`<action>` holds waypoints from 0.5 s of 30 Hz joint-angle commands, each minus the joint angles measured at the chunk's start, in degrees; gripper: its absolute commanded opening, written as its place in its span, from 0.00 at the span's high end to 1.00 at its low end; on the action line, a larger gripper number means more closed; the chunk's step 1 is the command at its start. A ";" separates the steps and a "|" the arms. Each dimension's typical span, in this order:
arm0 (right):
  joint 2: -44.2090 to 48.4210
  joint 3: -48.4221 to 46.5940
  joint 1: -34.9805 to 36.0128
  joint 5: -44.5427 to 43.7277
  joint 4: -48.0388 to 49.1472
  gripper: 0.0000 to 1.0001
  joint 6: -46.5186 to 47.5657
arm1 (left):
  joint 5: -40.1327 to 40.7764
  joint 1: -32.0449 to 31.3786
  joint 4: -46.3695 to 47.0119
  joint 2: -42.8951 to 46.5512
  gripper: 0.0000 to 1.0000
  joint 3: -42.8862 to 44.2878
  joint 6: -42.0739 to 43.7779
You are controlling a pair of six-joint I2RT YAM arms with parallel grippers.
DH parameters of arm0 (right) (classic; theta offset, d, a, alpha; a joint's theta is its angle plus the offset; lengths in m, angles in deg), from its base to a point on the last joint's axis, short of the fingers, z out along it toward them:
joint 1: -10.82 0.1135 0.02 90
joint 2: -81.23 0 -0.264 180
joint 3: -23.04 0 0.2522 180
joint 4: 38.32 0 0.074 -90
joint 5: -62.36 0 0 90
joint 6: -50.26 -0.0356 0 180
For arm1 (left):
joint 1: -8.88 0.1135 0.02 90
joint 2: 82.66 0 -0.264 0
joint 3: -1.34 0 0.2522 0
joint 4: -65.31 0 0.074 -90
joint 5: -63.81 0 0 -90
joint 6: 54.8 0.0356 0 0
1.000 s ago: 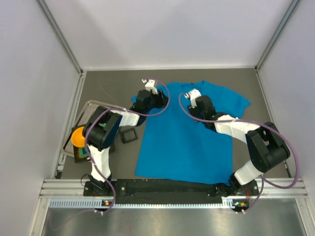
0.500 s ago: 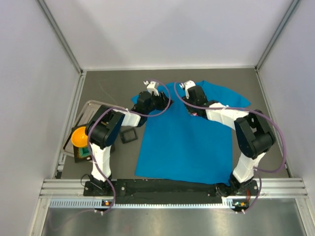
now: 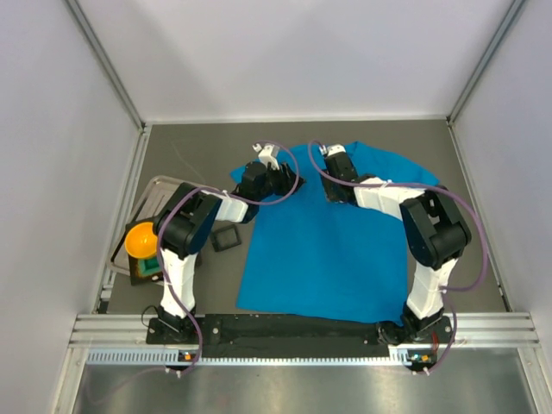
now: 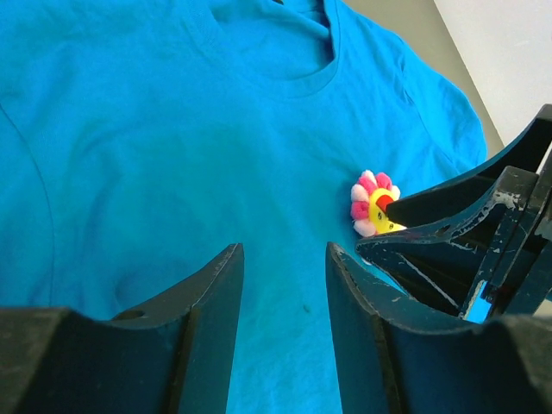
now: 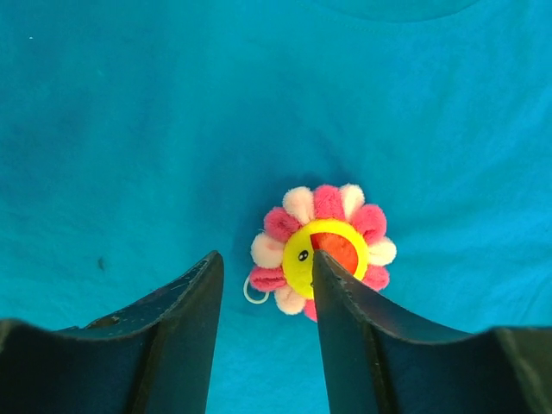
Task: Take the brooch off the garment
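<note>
Currently the brooch (image 5: 323, 250) lies flat on the garment (image 5: 129, 129), on the chest below the collar. Right end effector (image 5: 263, 259) is partly open and empty, with the flower at 1 o'clock of its gap and one finger overlapping the petals. Left end effector (image 4: 283, 254) is also partly open and empty, flower at its 2 o'clock. Likely light, with squashy petals and cloth that lifts; pinch across the firmer yellow centre.
</note>
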 commanded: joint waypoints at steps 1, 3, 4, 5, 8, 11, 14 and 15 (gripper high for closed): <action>-1.69 -2.08 -0.39 -4.09 -1.18 0.51 -3.47 | -1.41 0.04 3.30 -0.65 0.52 2.04 -0.65; -2.22 -2.43 -0.39 -5.14 -1.61 0.50 -3.73 | -1.85 0.04 3.30 -1.27 0.52 2.39 -1.00; -2.74 -2.60 -0.39 -5.32 -1.70 0.50 -4.08 | -2.03 0.04 3.39 -1.36 0.52 2.48 -1.09; -3.01 -2.78 -0.47 -5.58 -1.88 0.50 -4.26 | -2.20 0.04 3.39 -1.45 0.52 2.57 -1.35; -4.33 -3.57 -0.47 -7.16 -2.41 0.50 -4.79 | -2.38 -0.05 3.39 -1.53 0.52 2.66 -1.44; -5.21 -4.54 -0.74 -8.93 -3.37 0.52 -5.31 | -2.47 -0.14 3.39 -1.71 0.52 2.75 -1.36; -5.04 -4.71 -1.26 -8.66 -3.46 0.57 -5.67 | -2.64 -0.23 3.21 -1.71 0.52 2.83 -1.09; -4.86 -4.45 -1.53 -8.75 -3.38 0.61 -5.75 | -2.73 -0.14 3.13 -1.71 0.52 2.83 -1.01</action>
